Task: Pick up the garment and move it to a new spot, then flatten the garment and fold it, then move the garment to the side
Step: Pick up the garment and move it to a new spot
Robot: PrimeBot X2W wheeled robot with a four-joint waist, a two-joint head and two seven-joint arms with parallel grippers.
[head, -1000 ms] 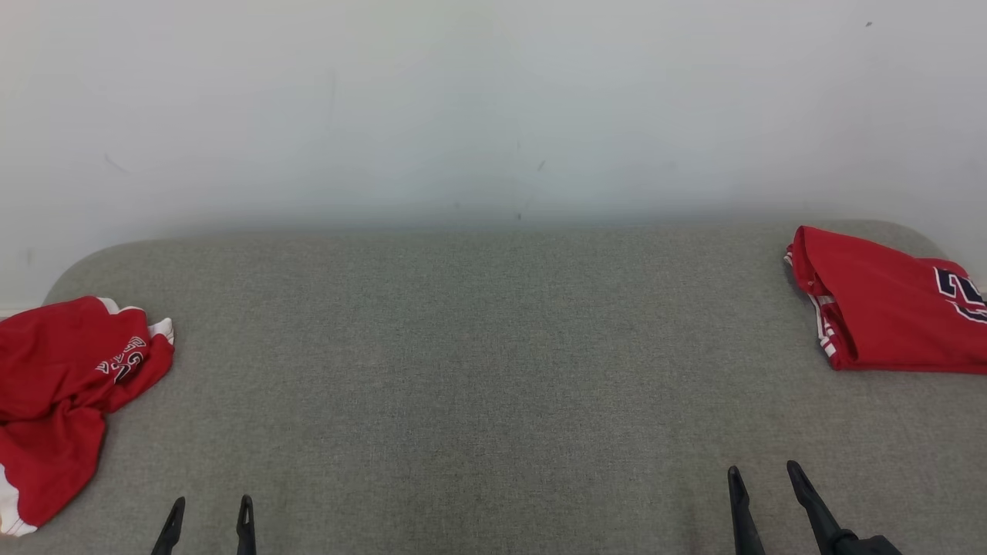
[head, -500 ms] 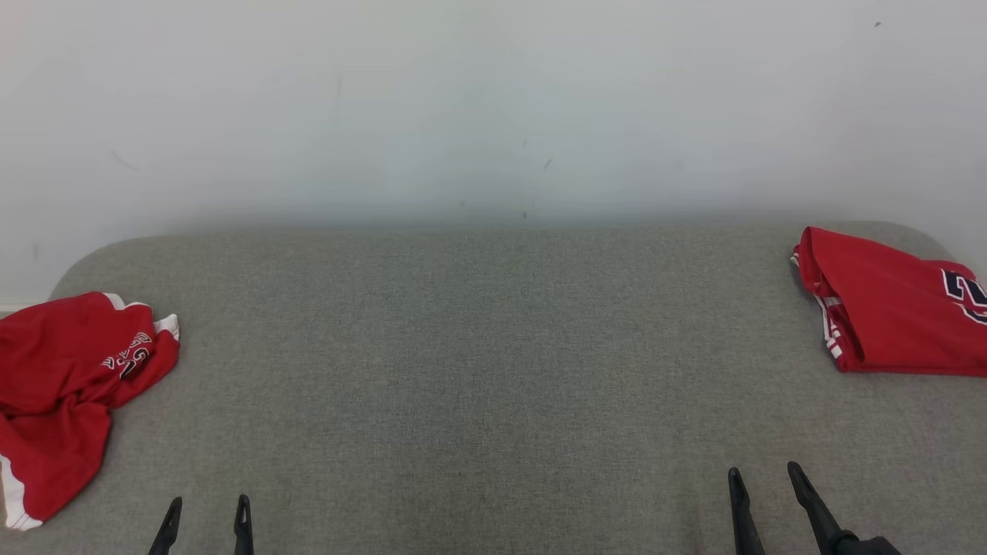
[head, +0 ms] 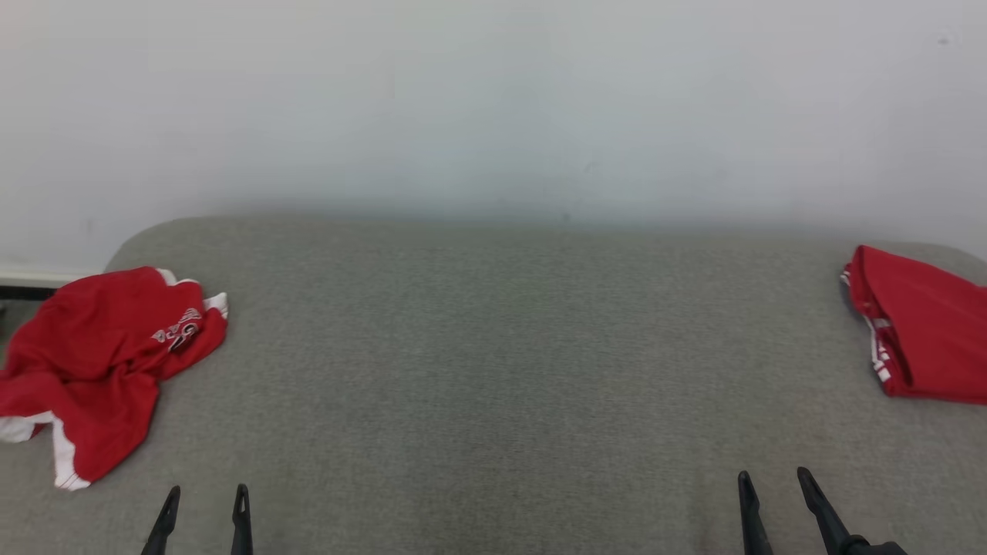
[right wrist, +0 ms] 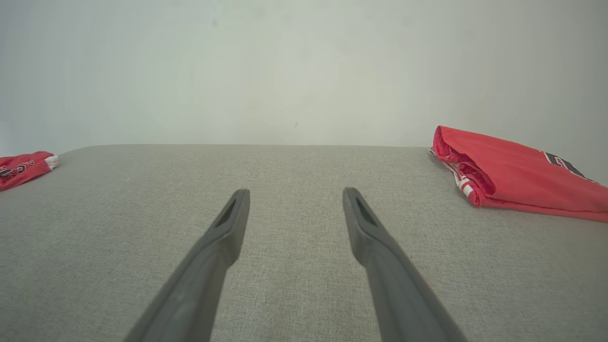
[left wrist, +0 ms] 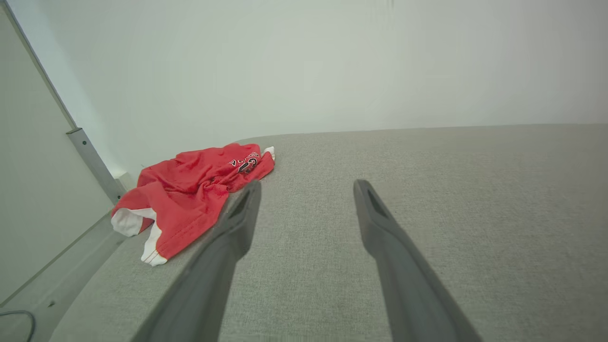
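A crumpled red garment [head: 100, 362] with white trim lies at the left end of the grey surface [head: 493, 370]; it also appears in the left wrist view, garment [left wrist: 190, 190], up and left of the fingers. My left gripper [head: 204, 497] is open and empty at the lower left, a short way right of that garment. My right gripper [head: 773, 482] is open and empty at the lower right. A folded red garment [head: 921, 331] with striped trim lies at the right end, also seen in the right wrist view, folded garment [right wrist: 513, 171].
A white wall [head: 493, 108] rises behind the grey surface. The surface's left end drops off beside a pale panel and metal post [left wrist: 92, 161]. The wide middle of the surface lies between the two garments.
The head camera has turned left, so both garments sit further right in the picture. The grippers stay open and hold nothing.
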